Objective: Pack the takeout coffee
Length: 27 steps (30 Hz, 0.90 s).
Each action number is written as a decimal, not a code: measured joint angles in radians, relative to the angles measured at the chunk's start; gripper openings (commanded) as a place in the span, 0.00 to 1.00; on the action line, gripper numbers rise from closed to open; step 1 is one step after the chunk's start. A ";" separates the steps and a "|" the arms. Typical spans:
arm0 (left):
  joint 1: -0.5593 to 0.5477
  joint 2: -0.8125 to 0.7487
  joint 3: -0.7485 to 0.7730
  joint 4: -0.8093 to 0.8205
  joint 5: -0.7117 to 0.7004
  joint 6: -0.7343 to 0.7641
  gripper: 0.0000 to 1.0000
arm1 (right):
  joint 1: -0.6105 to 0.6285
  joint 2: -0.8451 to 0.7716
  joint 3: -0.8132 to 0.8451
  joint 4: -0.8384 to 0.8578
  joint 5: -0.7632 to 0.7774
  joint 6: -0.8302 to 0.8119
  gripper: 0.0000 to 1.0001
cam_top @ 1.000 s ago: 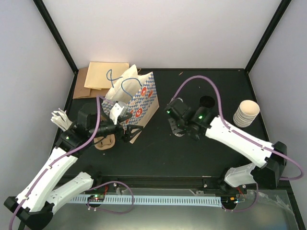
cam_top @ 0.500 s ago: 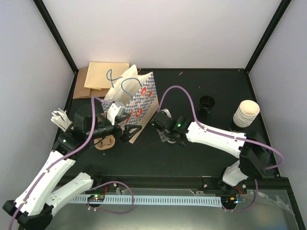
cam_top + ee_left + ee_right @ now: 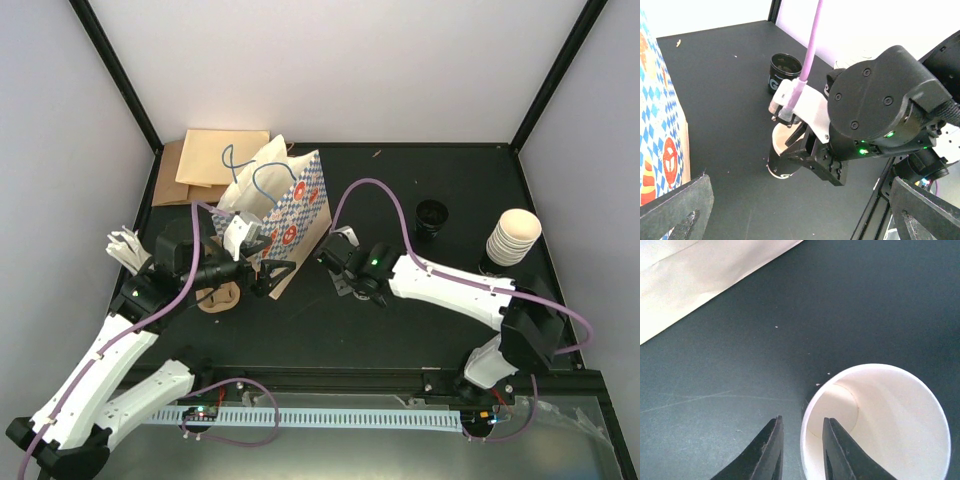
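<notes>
The takeout coffee cup [image 3: 890, 420], white inside and dark outside, stands upright on the black table. In the left wrist view the cup [image 3: 782, 160] shows under the right wrist. My right gripper [image 3: 802, 422] is open and straddles the rim: one finger hangs inside the cup, the other outside with a gap to the wall. In the top view the right gripper [image 3: 340, 262] hovers just right of the blue-checked bag [image 3: 290, 205] and hides most of the cup. My left gripper [image 3: 800, 200] is wide open and empty, high beside the bag.
A stack of cream cups [image 3: 513, 237] stands at the right edge. A short black round piece [image 3: 432, 214] sits left of it. Brown paper sheets [image 3: 215, 158] lie at the back left, white cutlery [image 3: 125, 245] at the left, and a brown cardboard piece [image 3: 220, 297] under the left arm.
The right arm carried the cup leftward toward the bag and set it down. Its jaws then parted from the rim. The left arm barely moved.
</notes>
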 measured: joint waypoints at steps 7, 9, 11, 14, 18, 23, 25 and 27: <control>0.000 0.000 0.000 0.000 -0.007 -0.003 0.99 | 0.000 -0.097 0.002 -0.032 0.038 -0.001 0.61; 0.000 0.000 -0.002 0.000 -0.010 -0.007 0.99 | 0.000 -0.146 0.002 -0.038 0.064 0.009 0.79; 0.000 0.000 -0.003 0.001 -0.011 -0.009 0.99 | 0.000 -0.189 0.001 -0.043 0.096 0.029 0.99; 0.000 0.000 -0.009 0.001 -0.011 -0.011 0.99 | 0.000 -0.248 -0.013 -0.051 0.157 0.068 1.00; 0.000 0.000 -0.013 0.001 -0.011 -0.016 0.99 | 0.000 -0.273 -0.038 -0.096 0.238 0.153 1.00; 0.000 0.000 -0.013 0.002 -0.011 -0.019 0.99 | 0.000 -0.269 -0.068 -0.169 0.306 0.279 1.00; 0.000 0.000 -0.013 0.002 -0.011 -0.021 0.99 | 0.000 -0.257 -0.070 -0.200 0.324 0.327 1.00; 0.000 0.000 -0.013 0.002 -0.011 -0.023 0.99 | -0.001 -0.244 -0.070 -0.222 0.339 0.364 1.00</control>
